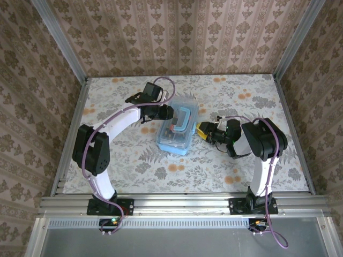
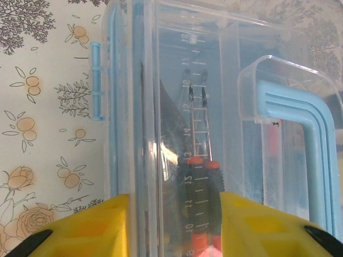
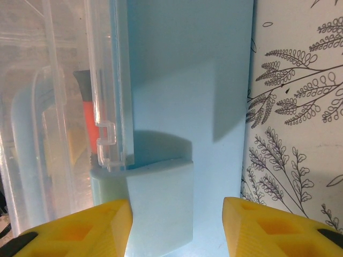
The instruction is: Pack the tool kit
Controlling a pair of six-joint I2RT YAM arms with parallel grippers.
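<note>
The clear tool case (image 1: 172, 140) sits about mid-table, caught between the two arms. One long side lies right in front of the left gripper (image 1: 167, 112), and its other long side lies right in front of the right gripper (image 1: 204, 130). From the left wrist, looking straight ahead between the yellow fingers (image 2: 86, 225), I can see two screwdrivers (image 2: 197, 171) with red-and-black grips already inside, and the lid's blue handle (image 2: 305, 139) beyond and off to one side. Those fingers stand apart. The case spreads wider than the gap between them, so they clasp nothing. To my eye that arm is parked there as a stop, so the case won't skid when it is pushed from the other side. The right gripper's fingers are parted too. A blue latch tab (image 3: 155, 198) lies between them, close against one finger with open space before the other, so it is bracketed but not pinched. Just ahead of the tab is the clear lid's edge with its little hook (image 3: 107, 142). I'd guess the tab is lined up to be pressed home over that hook and fasten the case. I can't tell from here whether the lid is fully seated. Past both grippers there is only the flowered table (image 1: 241, 96).
</note>
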